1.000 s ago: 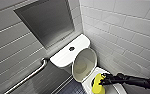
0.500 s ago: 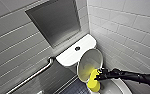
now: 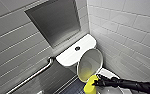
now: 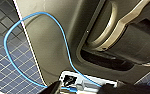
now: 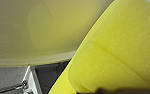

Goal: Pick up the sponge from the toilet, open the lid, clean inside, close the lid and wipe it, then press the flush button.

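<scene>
The white toilet (image 3: 108, 73) stands in the corner with its lid (image 3: 89, 63) raised against the tank. The lid's inner face is tinted yellow by reflection. My right gripper (image 3: 97, 81) comes in from the right, shut on the yellow sponge (image 3: 90, 85). It presses the sponge against the lid's lower edge. In the right wrist view the sponge (image 5: 116, 50) looms large before the lid's curved inner face (image 5: 41, 30). The dark round flush button (image 3: 77, 48) sits in the middle of the tank top (image 3: 71, 56). My left gripper stands open with nothing seen in it.
A metal grab bar (image 3: 33, 75) runs along the tiled wall left of the toilet. A grey recessed panel (image 3: 56, 22) sits above the tank. White tiled wall closes in on the right. The left wrist view shows a blue cable (image 4: 66, 42) over the robot's grey body and dark floor tiles (image 4: 6, 67).
The sponge has edged slightly left along the lid's lower edge. The lid stays raised.
</scene>
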